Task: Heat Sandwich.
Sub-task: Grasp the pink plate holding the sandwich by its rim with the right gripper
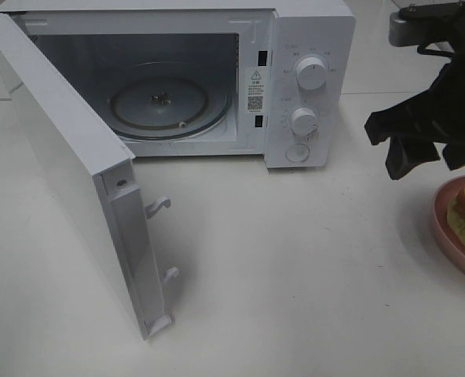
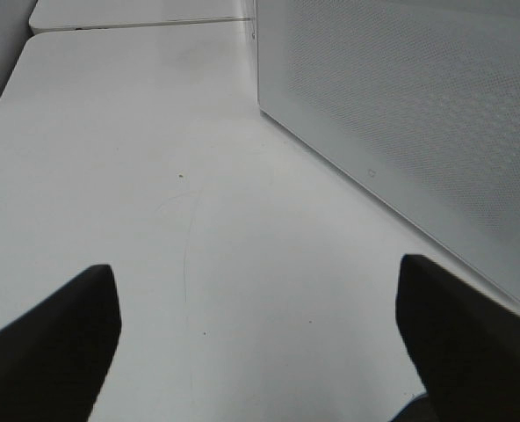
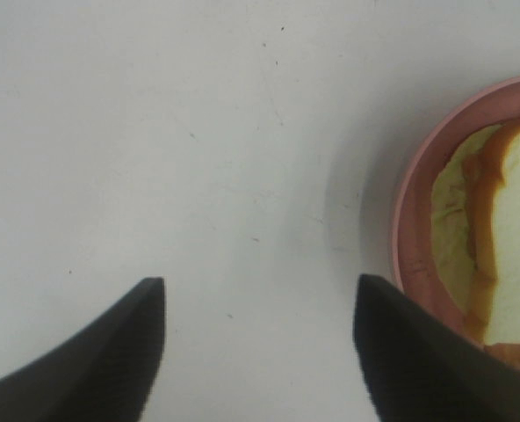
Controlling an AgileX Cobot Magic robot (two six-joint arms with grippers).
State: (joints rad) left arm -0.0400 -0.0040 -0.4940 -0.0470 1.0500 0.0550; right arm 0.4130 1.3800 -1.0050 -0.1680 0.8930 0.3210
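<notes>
- Your right end effector (image 3: 260,294) gapes wide and empty over the worktop (image 3: 155,132).
- The sandwich (image 3: 506,237), on its pink plate (image 3: 407,220), lies just beside that end effector, away from the microwave (image 1: 295,86).
- Your left end effector (image 2: 256,281), also wide and empty, is farther from the sandwich.

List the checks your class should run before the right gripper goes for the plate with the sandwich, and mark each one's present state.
1. The microwave door is swung wide open: ok.
2. The glass turntable has nothing on it: ok.
3. The sandwich lies on the pink plate: ok.
4. The right gripper is open, with nothing between its fingers: ok.
5. The right gripper is lined up on the plate's rim: not ok; the plate lies outside the gap between its fingers.
6. The whole plate rests on the table: cannot tell; the high view cuts it off.
</notes>
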